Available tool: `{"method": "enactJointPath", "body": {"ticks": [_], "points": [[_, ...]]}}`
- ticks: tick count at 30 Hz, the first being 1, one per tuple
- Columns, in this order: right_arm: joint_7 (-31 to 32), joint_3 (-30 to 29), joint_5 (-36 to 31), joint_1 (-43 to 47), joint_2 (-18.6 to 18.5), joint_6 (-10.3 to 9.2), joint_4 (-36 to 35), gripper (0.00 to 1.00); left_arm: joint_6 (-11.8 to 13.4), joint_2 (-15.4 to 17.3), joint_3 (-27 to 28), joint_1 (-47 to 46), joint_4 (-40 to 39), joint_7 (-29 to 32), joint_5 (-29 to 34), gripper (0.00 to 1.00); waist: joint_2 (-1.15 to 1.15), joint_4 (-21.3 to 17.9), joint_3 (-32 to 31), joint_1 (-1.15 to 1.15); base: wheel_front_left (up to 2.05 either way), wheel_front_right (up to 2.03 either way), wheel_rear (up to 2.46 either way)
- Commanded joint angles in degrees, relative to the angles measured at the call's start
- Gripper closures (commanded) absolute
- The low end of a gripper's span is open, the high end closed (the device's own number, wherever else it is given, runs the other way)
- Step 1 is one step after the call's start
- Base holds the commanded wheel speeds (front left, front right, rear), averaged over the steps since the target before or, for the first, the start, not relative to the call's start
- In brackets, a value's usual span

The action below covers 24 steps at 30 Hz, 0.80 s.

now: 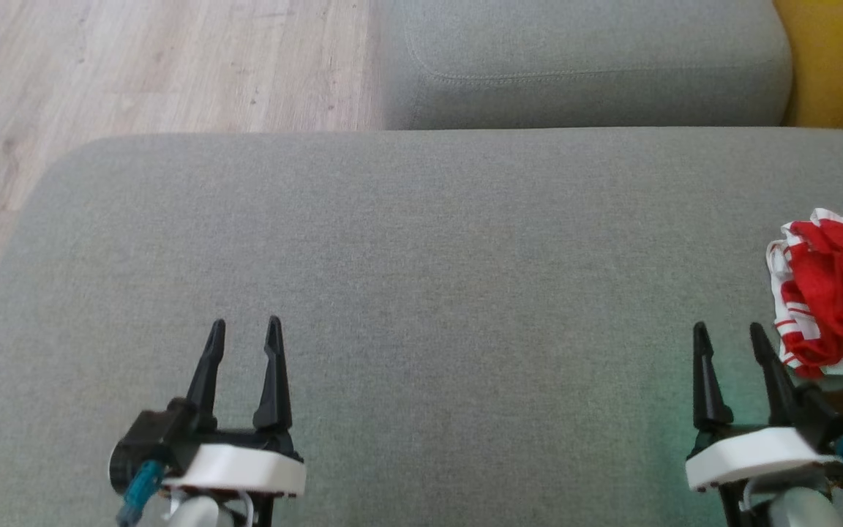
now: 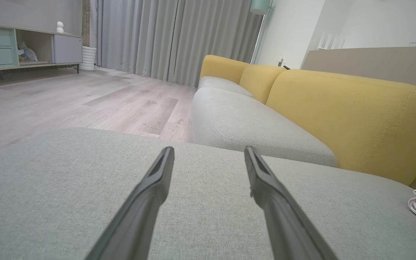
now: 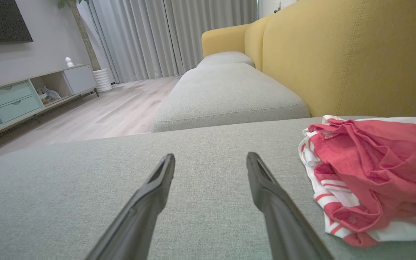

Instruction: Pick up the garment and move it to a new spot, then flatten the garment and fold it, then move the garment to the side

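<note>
Two grippers hang low over the broad grey seat cushion [image 1: 421,256], and we find both with their jaws spread wide and nothing between them. The left gripper [image 1: 246,322] sits at the lower left of the head view, its dark fingers pointing across bare grey fabric. The right gripper [image 1: 727,326] sits at the lower right.

The garment [image 1: 838,293], a crumpled heap of red cloth with white, red-striped edges, lies on the same cushion at the far right of the head view. It is just beside the right gripper; in the right wrist view we see a strip of grey between cloth and finger. It lies well apart from the left gripper.

Beyond the cushion we see a second grey seat [image 1: 582,66], a yellow backrest [image 3: 356,54] behind the garment, and a pale wooden floor [image 1: 158,66].
</note>
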Motion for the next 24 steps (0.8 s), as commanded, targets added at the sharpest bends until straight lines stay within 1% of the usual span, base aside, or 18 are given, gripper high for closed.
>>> {"method": "enactJointPath", "body": {"ticks": [1, 11, 18, 24], "points": [[-0.7, 1.8, -0.6, -1.2, -0.4, -0.04, -1.6, 0.00, 0.2, 0.3, 2.0, -1.3, -1.7, -0.5, 0.4, 0.00, 0.00, 0.0, -0.2, 0.00, 0.00, 0.00, 0.00], [-0.8, 3.5, -1.3, -0.2, -0.4, -0.04, -5.3, 0.00, 0.7, 0.3, 1.8, -0.9, -0.3, -0.5, -0.6, 0.00, 0.00, -0.5, -0.5, 0.00, 0.00, 0.00, 0.00], [-0.8, 3.8, -1.4, 0.2, -0.3, -0.04, -6.2, 0.00, 1.3, 0.3, 2.5, -1.0, -1.0, -0.5, -1.0, 0.00, 0.00, -0.5, -0.6, 0.00, 0.00, 0.00, 0.00], [-0.8, 3.8, -1.4, 0.6, -0.3, -0.04, -6.4, 0.00, 0.9, 0.3, 3.0, -0.8, -1.4, -0.5, -0.8, 0.00, 0.00, -0.4, -0.7, 0.00, 0.00, 0.00, 0.00]]}}
